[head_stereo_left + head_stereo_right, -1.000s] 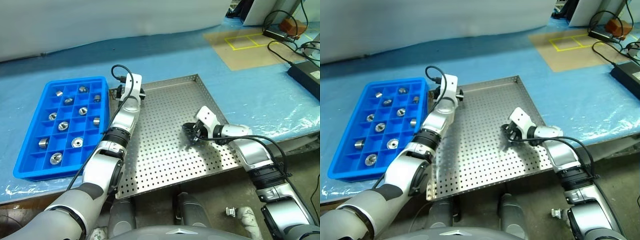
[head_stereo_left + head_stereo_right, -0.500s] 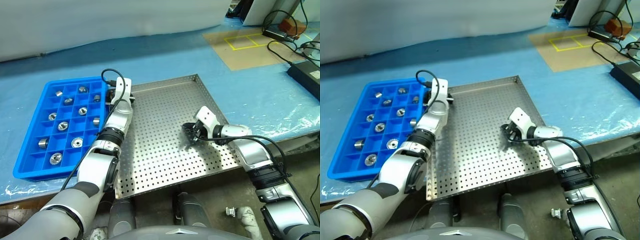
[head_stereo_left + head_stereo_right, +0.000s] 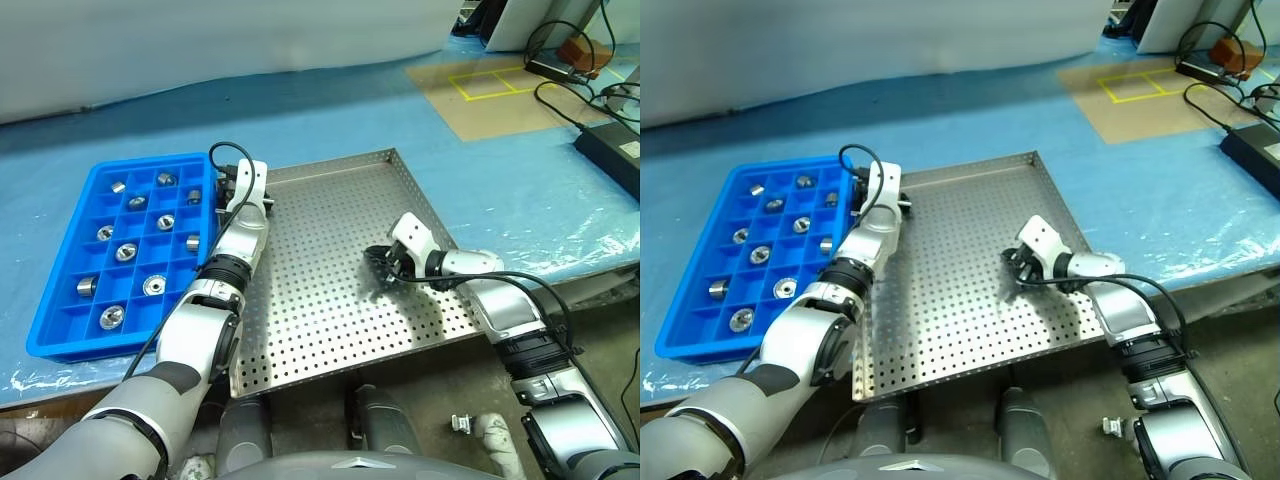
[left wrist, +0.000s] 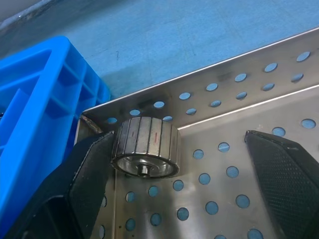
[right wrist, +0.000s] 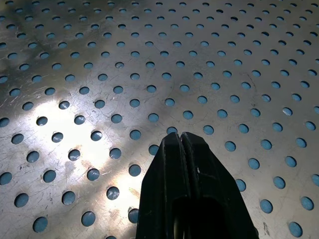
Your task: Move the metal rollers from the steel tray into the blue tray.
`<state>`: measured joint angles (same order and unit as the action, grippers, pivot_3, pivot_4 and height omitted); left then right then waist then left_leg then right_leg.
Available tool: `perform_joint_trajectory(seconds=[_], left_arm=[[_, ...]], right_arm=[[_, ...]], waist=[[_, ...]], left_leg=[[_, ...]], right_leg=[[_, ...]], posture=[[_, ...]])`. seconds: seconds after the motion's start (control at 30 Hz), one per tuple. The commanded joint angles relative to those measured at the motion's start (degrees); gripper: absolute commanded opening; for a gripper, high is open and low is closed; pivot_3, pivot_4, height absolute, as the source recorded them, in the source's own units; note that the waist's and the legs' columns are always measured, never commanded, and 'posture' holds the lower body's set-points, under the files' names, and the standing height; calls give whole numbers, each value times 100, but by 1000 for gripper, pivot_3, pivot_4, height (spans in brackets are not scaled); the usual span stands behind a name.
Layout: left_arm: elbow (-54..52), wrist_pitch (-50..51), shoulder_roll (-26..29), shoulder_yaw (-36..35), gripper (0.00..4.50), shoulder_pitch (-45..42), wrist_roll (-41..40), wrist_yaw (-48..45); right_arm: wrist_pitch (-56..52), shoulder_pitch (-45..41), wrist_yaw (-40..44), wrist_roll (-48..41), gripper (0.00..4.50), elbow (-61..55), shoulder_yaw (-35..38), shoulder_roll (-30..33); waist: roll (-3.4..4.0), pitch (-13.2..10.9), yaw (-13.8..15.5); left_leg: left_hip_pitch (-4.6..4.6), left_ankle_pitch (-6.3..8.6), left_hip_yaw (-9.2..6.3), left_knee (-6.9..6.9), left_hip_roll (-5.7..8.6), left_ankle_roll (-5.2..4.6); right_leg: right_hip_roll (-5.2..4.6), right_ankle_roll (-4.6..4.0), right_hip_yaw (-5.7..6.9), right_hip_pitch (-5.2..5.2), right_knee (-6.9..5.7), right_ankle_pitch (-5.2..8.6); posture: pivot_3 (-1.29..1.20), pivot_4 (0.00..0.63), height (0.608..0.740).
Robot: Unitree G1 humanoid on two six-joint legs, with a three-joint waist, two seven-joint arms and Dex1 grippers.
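One of the metal rollers stands in the far left corner of the steel tray, against the rim. My left gripper is open around it. One finger touches the roller's side and the other finger stands well apart. In the eye views this gripper sits at the tray corner beside the blue tray. Several rollers lie in its compartments. My right gripper is shut with nothing in it, its fingertips just above the perforated floor of the steel tray.
A blue sheet covers the table. Brown cardboard with yellow tape lies at the far right, with cables and a black box beyond it. The table's front edge runs just below the steel tray.
My left gripper has moved left and down into the steel tray's far left corner, next to the blue tray. The right arm has not moved.
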<state>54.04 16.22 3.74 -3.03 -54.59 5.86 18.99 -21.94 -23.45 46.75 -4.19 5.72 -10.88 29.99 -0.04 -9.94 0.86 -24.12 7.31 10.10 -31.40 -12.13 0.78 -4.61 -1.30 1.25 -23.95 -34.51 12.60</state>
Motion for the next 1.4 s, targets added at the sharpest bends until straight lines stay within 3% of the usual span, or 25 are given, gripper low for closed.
perform_joint_trajectory(seconds=[0.03, 0.63, 1.03, 1.13, 1.27, 1.4], left_arm=[[-118, -15, -93, 69, 4469, -39, -11, -165], [960, -466, 158, -232, 4469, -453, -55, 586], [1540, -511, 85, -281, 4469, -548, -209, 395], [1524, -537, 52, -309, 3912, -546, -254, 281], [1509, -483, 27, -276, 2656, -565, -218, 332], [1511, -464, 33, -272, 2656, -569, -218, 300]], right_arm=[[-41, 118, -10, 75, 0, 15, -91, -17], [-76, 232, -76, 88, 0, -48, -104, -3], [-169, 364, -146, 64, 0, -207, -38, 37], [-171, 357, -156, 62, 0, -205, -27, 34], [-164, 352, -161, 64, 0, -198, -36, 18], [-152, 345, -169, 76, 0, -182, -49, 13]], waist=[[0, 0, 1], [0, 0, -13], [-1, 3, -17], [-1, 3, -16], [-2, 4, -16], [-2, 4, -13]], left_leg=[[0, 0, 0, 0, 0, 0], [1, 0, 0, 0, 1, 0], [12, 0, 0, 4, 1, 1], [13, 0, 0, 4, 1, 1], [13, 0, 0, 4, 3, 1], [14, 0, 0, 4, 3, 1]], right_leg=[[0, 0, 0, 0, 0, 0], [0, 1, -2, 1, 2, 0], [1, 2, -2, 8, 2, 1], [1, 2, -2, 9, 2, 1], [0, 2, -2, 10, 3, 1], [0, 2, -2, 10, 3, 1]], posture=[[-252, 150, 740], [-271, 150, 740], [-291, 150, 740], [-290, 150, 740], [-288, 150, 740], [-286, 150, 740]])
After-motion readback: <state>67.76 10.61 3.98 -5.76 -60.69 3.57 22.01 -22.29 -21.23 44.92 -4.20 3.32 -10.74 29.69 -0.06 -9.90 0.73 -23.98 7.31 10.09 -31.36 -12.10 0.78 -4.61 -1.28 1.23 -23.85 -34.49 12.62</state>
